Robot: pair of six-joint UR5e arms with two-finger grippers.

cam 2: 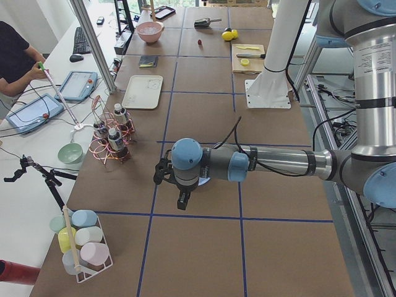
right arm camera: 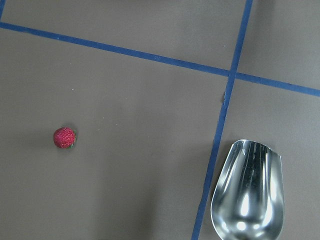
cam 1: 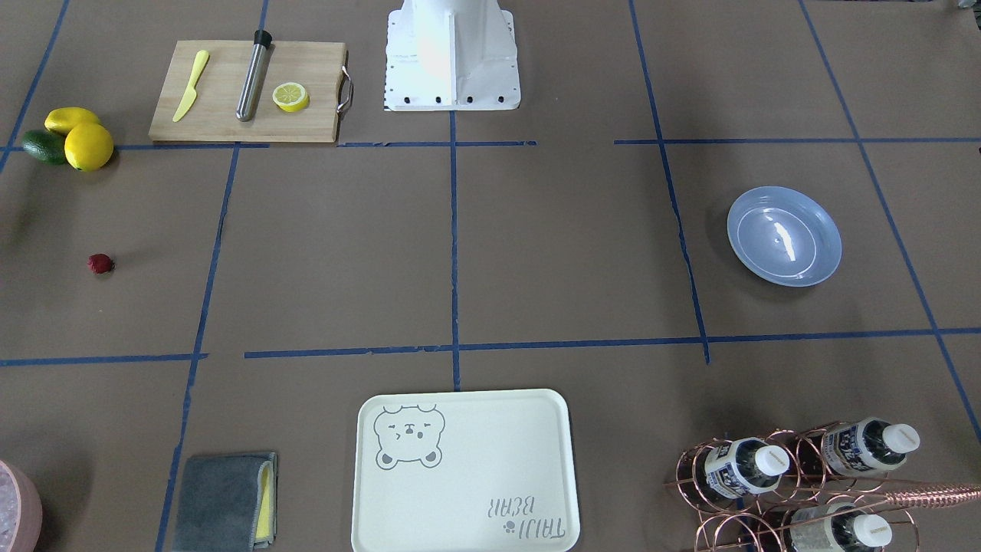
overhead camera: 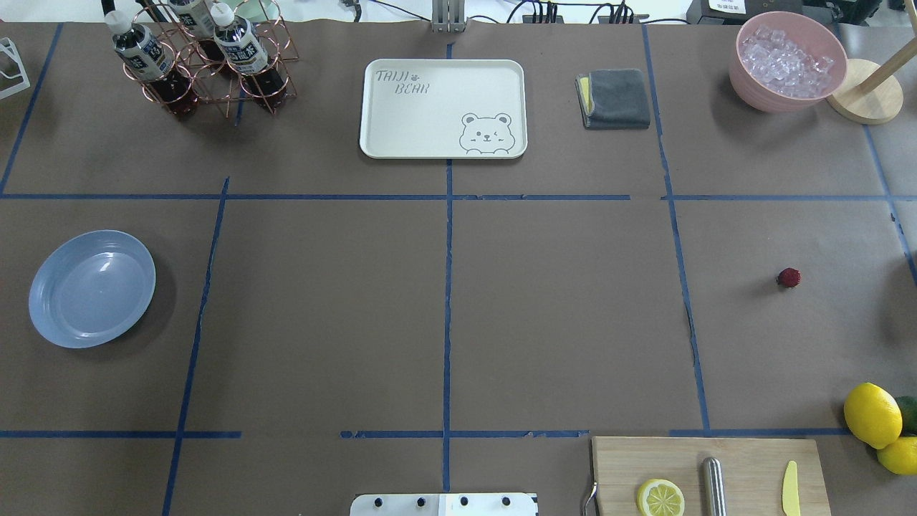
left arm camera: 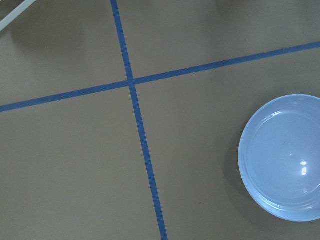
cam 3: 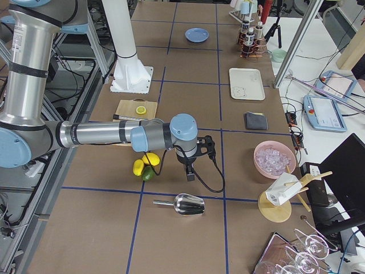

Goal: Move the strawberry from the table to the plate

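Note:
The strawberry, small and dark red, lies alone on the brown table toward the robot's right; the right wrist view has it at lower left. The empty light-blue plate sits far off on the robot's left and fills the right side of the left wrist view. My left gripper shows only in the exterior left view, pointing down over the table. Only the exterior right view shows my right gripper, which hangs beside the lemons. I cannot tell whether either is open or shut.
Two lemons and a lime lie near the strawberry. A cutting board carries a lemon half, a steel rod and a yellow knife. A metal scoop, cream bear tray, grey cloth, ice bowl and bottle rack stand around.

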